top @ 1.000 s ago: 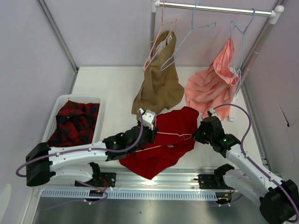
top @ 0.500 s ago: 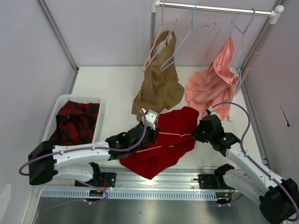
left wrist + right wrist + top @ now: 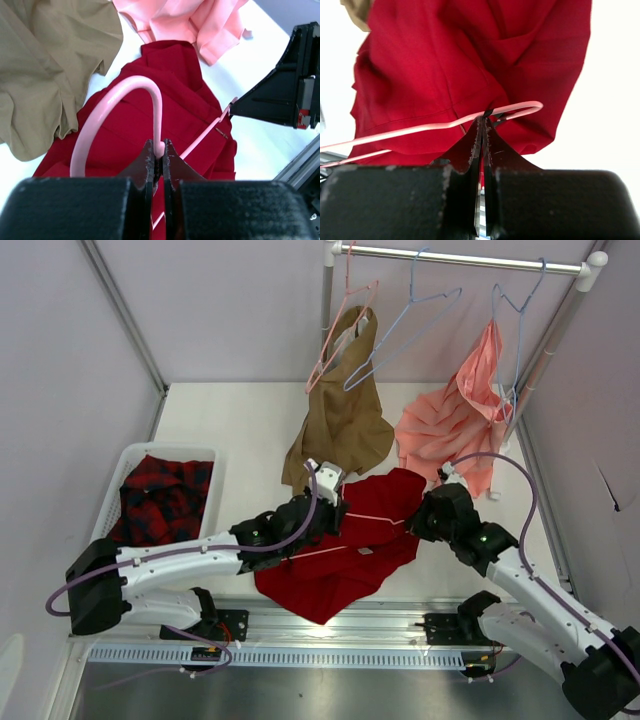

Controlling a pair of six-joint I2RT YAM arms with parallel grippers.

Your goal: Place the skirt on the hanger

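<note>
— Two claws: what are they doing?
— Both are clenched on the hanger point(image 3: 118, 92). The left claw point(image 3: 158, 151) pinches its hook, the right claw point(image 3: 483, 123) its far corner.
— The skirt point(image 3: 345, 540)?
— Crumpled on the table point(image 3: 235, 430) under the hanger, just beside the tan garment point(image 3: 340, 430).

The skirt point(image 3: 340, 560) is lying as soft, matt red cloth, creasing along stitched seams. The hanger point(image 3: 120, 95) is gleaming smooth and faintly glossy, looking like plastic or coated wire. The left gripper point(image 3: 157, 150) and right gripper point(image 3: 482, 122) are showing matt black, finely grainy fingers. The tan garment point(image 3: 340, 430) is hanging as dull cloth, the rail point(image 3: 460, 260) is shining like polished metal, and the basket point(image 3: 165, 448) is looking like white plastic.
</note>
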